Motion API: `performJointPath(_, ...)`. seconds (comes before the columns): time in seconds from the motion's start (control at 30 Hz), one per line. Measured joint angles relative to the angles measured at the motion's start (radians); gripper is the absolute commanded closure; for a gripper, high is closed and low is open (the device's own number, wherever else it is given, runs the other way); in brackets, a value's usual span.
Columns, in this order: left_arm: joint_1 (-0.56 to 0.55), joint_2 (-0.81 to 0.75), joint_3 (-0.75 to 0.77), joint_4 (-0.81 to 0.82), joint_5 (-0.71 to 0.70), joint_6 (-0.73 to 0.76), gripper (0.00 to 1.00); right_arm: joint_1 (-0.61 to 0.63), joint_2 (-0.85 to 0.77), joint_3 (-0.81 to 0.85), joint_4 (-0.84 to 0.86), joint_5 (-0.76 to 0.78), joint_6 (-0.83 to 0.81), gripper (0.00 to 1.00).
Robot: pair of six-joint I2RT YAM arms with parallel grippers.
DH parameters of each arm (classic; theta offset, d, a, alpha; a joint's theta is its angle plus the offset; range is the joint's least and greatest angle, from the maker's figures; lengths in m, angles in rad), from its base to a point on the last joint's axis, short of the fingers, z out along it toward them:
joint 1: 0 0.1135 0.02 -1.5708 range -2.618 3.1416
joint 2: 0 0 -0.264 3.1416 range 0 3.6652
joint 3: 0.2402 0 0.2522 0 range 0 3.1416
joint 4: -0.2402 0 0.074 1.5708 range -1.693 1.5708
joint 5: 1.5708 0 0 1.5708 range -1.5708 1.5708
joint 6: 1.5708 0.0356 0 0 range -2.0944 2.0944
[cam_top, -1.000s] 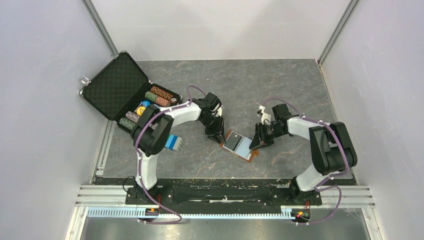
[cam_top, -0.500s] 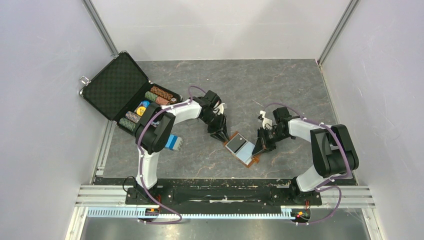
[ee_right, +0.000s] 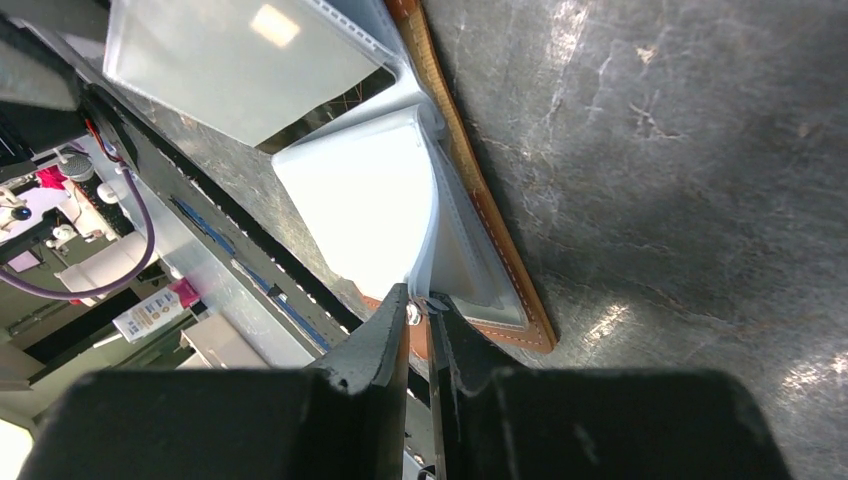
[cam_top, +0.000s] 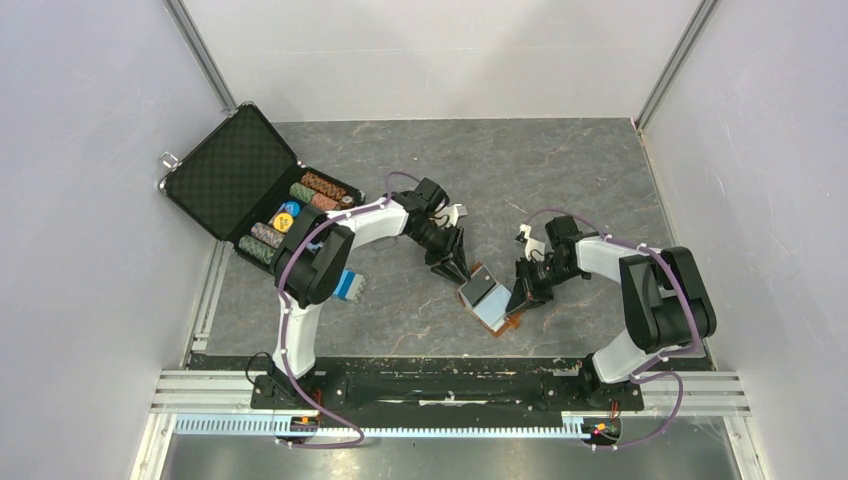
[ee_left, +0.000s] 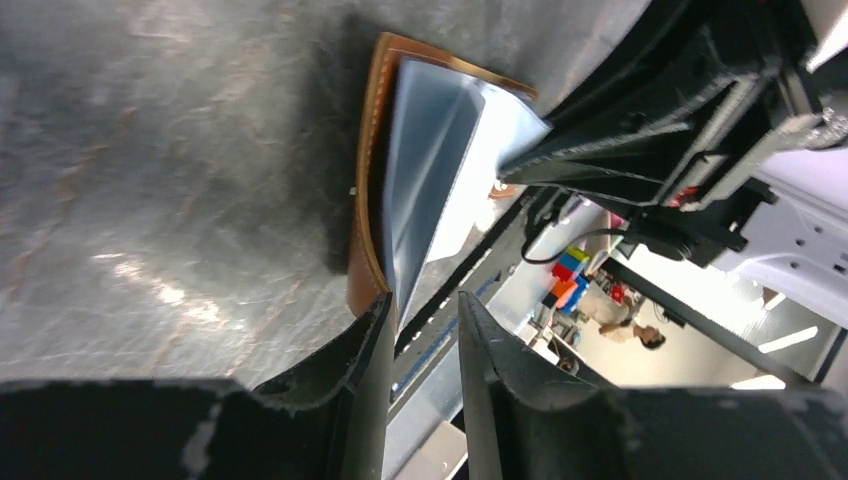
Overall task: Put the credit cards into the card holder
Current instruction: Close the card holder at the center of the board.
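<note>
The card holder (cam_top: 492, 305) is a tan leather wallet lying open at table centre, pale blue inside. A dark grey panel (cam_top: 478, 290) is tilted up on its left half; I cannot tell whether it is a card or a sleeve. My left gripper (cam_top: 455, 272) is at the wallet's left edge, jaws slightly apart with nothing between them. In the left wrist view one fingertip (ee_left: 380, 322) touches the leather edge (ee_left: 366, 190) under the raised blue flap (ee_left: 430, 165). My right gripper (ee_right: 420, 312) is shut on the corner of a pale inner sleeve (ee_right: 365, 205). No loose credit cards show.
An open black foam-lined briefcase (cam_top: 232, 170) with rows of poker chips (cam_top: 300, 205) stands at the back left. A blue-striped block (cam_top: 347, 285) lies beside the left arm. Metal rails (cam_top: 450, 390) run along the near edge and grey walls enclose the table.
My left gripper moved right and up, pushing the wallet's left half up so the dark panel tilts. The wallet shifted slightly right. My right gripper closed.
</note>
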Motion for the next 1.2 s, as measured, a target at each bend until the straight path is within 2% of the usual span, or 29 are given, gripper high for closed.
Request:
performJointPath(0.13,-0.02,0.0,0.013,0.008,0.031,0.005,0.6,0.0,0.005,0.0,0.0,-0.002,0.0,0.87)
performJointPath(0.23,-0.032,0.0,0.023,0.002,0.019,0.018,0.53,-0.001,0.005,0.0,0.0,-0.002,0.0,0.87)
performJointPath(0.47,-0.036,-0.002,0.038,-0.057,-0.145,0.033,0.48,-0.001,0.005,0.0,0.0,-0.003,0.0,0.87)
performJointPath(0.6,-0.036,-0.001,0.037,-0.071,-0.217,0.033,0.48,0.0,0.005,0.0,0.002,-0.004,0.0,0.87)
performJointPath(1.0,-0.036,0.029,0.037,-0.026,-0.226,0.033,0.46,0.0,0.005,0.0,0.021,-0.008,0.0,0.87)
performJointPath(1.2,-0.034,0.036,0.041,-0.014,-0.194,0.034,0.52,0.0,0.007,0.0,0.02,-0.008,0.0,0.87)
